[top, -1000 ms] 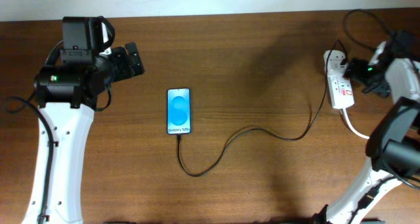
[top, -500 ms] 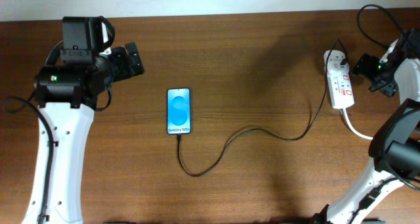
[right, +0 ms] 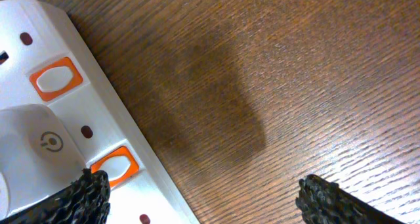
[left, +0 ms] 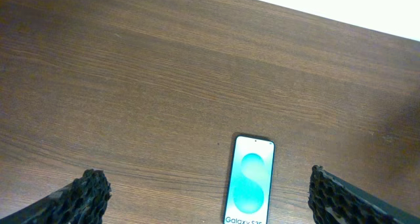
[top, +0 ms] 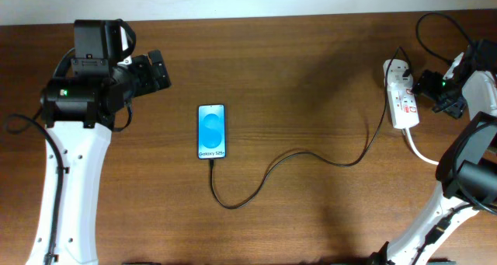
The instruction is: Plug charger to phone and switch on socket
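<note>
While the left arm angles in from the left side of the desk [top: 311, 63], the left gripper [top: 161, 71] hangs with its jaws wide apart and empty, pointing toward the phone [top: 212, 131]. The phone lies flat mid-desk, its lit screen reading "Galaxy S25". The charger [top: 230, 207] meets its bottom edge and loops across to the socket [top: 401, 98] at the far right. The right arm bends inward, and the right gripper [top: 429, 86] sits just beside the socket, spread and holding nothing.

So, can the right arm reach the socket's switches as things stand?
Probably yes: the open right pincer hangs just beside the socket, its switches close by, and nothing stands between them.
</note>
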Robot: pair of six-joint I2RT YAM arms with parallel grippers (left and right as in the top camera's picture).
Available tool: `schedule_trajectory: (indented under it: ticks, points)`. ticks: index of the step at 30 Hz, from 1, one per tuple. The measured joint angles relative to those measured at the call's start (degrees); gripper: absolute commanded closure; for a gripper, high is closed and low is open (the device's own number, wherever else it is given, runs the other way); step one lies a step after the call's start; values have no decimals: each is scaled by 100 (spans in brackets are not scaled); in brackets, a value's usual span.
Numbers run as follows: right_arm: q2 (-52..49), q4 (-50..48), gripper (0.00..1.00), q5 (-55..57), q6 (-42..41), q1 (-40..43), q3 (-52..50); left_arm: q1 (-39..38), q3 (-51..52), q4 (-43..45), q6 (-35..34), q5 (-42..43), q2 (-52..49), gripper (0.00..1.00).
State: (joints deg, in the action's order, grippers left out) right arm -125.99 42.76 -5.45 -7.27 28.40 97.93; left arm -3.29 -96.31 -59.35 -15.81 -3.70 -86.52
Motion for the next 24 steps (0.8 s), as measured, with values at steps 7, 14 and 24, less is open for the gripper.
schedule_trajectory:
  ticks: [7,14,24]
  points:
    - [-160,-59,6,4,39,2,2,0,0,2,0,0,0,1]
    - [-170,-227,5,0,44,-15,2,0,0,0,0,0,0,1]
    - [-175,-247,6,-114,37,-35,2,0,0,0,0,0,0,1]
